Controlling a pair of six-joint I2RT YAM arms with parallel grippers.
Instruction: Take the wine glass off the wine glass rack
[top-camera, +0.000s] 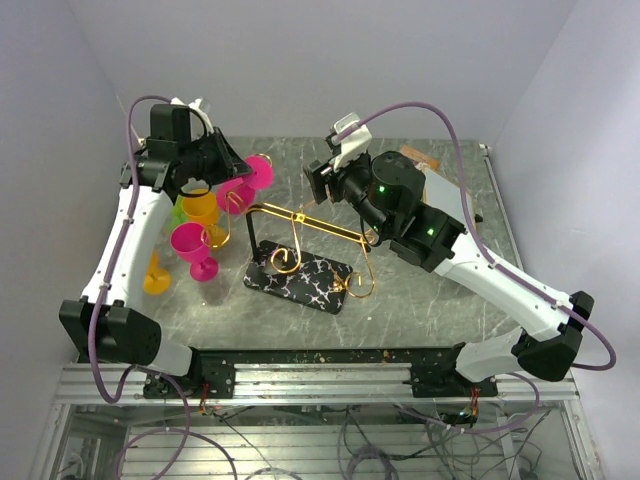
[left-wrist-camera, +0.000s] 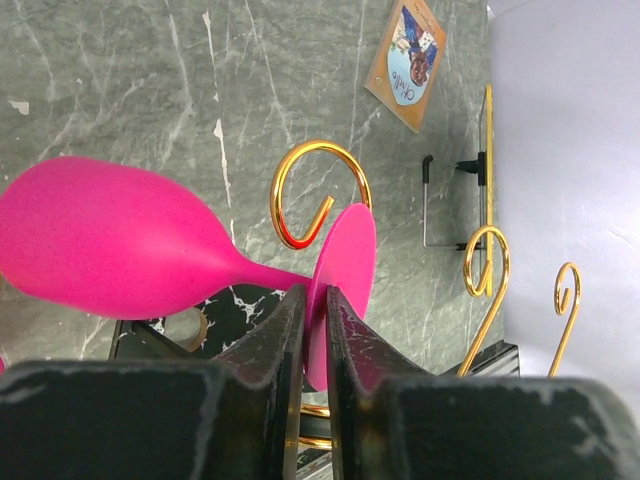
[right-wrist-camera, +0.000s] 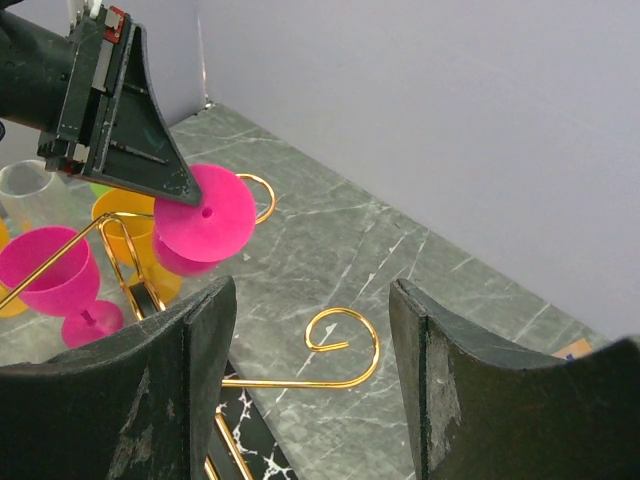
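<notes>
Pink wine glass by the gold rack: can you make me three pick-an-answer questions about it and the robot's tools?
1. Where does the left tool grip the pink wine glass?
A. bowl
B. foot
C. rim

2. How many pink wine glasses are there?
A. one
B. two
C. four

3. How is the right tool?
A. open and empty
B. shut on a glass
C. shut tight, empty

Answers:
1 B: its fingers pinch the flat round foot.
2 B: one is by the wine glass rack, and a second pink wine glass stands on the table.
3 A: its jaws stand wide apart with nothing between them.
</notes>
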